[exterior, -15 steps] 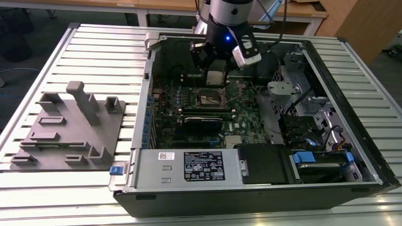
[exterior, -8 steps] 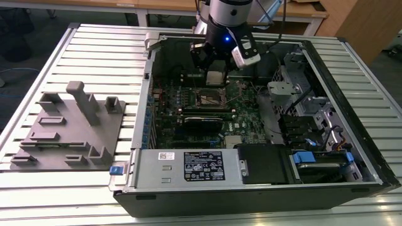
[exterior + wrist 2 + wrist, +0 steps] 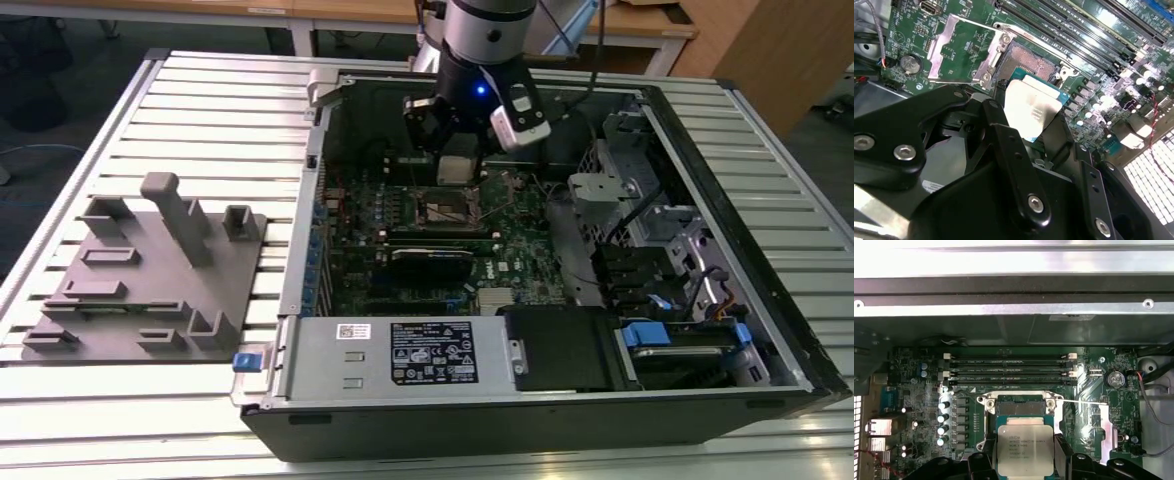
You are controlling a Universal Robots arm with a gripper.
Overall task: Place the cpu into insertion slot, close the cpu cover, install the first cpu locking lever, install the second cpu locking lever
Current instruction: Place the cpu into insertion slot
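My gripper [image 3: 457,168] hangs inside the open computer case, just behind the insertion slot [image 3: 447,210] in the exterior view. It is shut on the cpu [image 3: 1021,447], a square chip with a dull silver top, pinched by its two side edges between the black fingers [image 3: 985,457]. The cpu [image 3: 1031,105] is held a little above the board, beside the open insertion slot [image 3: 1021,406] and apart from it. In both wrist views the slot's dark recess is bare. The cpu cover [image 3: 943,42] is swung open to the side of the slot [image 3: 1031,62], green board showing through its cut-out.
Long black memory slots [image 3: 1011,370] run just past the socket. A coin battery [image 3: 1115,378] and loose wires lie near the open cover. A labelled grey box [image 3: 400,355] and a drive cage [image 3: 667,330] fill the case front. A grey fixture tray [image 3: 147,270] sits outside at the exterior view's left.
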